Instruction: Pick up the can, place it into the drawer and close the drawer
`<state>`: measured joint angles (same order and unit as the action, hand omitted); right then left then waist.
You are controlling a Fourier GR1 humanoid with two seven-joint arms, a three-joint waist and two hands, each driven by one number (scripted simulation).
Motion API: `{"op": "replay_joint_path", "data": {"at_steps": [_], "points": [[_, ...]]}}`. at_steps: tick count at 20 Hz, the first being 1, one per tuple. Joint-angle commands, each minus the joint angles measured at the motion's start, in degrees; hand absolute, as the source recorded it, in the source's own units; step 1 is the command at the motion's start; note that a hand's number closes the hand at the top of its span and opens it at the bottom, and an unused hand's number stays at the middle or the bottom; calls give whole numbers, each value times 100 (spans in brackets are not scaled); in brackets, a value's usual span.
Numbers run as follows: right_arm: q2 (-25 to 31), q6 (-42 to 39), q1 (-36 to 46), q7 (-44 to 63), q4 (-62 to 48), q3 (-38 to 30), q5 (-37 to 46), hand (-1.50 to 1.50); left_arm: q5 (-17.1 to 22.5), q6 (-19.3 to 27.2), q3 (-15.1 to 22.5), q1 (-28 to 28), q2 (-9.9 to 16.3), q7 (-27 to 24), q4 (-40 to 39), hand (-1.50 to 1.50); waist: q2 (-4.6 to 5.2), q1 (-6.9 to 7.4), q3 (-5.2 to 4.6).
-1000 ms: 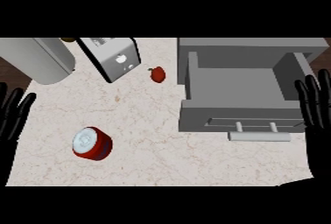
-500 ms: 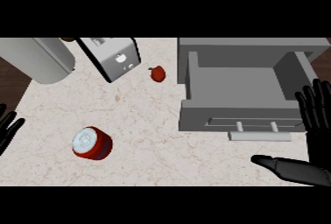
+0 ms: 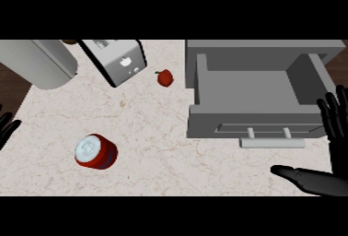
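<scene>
So the can [image 3: 95, 151] is standing upright on the desk [image 3: 156, 129], down around 8 o'clock from the middle of the view. Red body, pale silvery end facing up toward the camera. Nothing is touching it and it's well apart from both hands.

The drawer [image 3: 262, 99] is pulled open over at 2 o'clock, a grey box with a bare grey floor inside. Its front panel faces the bottom of the view, and its light bar handle [image 3: 272, 142] sticks out just below that panel on two little posts.

The right hand [image 3: 334, 120] shows at the right edge around 3 to 4 o'clock, just beside the drawer's right front corner, fingers [image 3: 327, 113] straight and pointing up, holding nothing. Its thumb [image 3: 309, 179] pokes in lower down at about 5 o'clock, hovering over the bare desk below the handle, apart from it.

The left hand [image 3: 7, 129] barely makes it into view at the left edge, 9 o'clock. Only some dark fingertips show, looking relaxed and spread, gripping nothing.

Other stuff up top: a big grey cylinder [image 3: 37, 62] at 10 o'clock, a toaster-looking box [image 3: 117, 60] tilted just beside it at 11, and a small red apple [image 3: 165, 77] with a stem between that box and the drawer.
</scene>
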<state>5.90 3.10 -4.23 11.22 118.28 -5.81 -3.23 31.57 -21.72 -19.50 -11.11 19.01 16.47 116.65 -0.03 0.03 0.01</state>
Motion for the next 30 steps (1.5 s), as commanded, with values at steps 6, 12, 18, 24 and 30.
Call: {"op": "replay_joint_path", "data": {"at_steps": [6, 12, 18, 24, 30], "points": [[114, -446, -710, -178, 523, -405, -360, -150, -1149, -30, 639, -27, -712, -140, -278, -150, -3, -34, 0], [-126, -497, -801, -578, 342, -245, -181, -150, -2103, -233, 890, -106, -1121, -1057, -1150, -150, 0, -28, -1], [-63, -463, -552, -315, 394, -418, -244, -150, -2899, -357, 792, -205, -1181, -2474, -2434, -150, 4, -20, -4], [13, -475, -313, 25, 438, -635, -340, -150, -3235, -34, 801, 2, -1278, -2838, -2995, -150, 2, -6, -1], [204, -768, -532, 340, 886, -1052, -844, -150, -3441, 416, 858, 651, -1453, -2868, -3698, -150, 0, -31, -1]]}}
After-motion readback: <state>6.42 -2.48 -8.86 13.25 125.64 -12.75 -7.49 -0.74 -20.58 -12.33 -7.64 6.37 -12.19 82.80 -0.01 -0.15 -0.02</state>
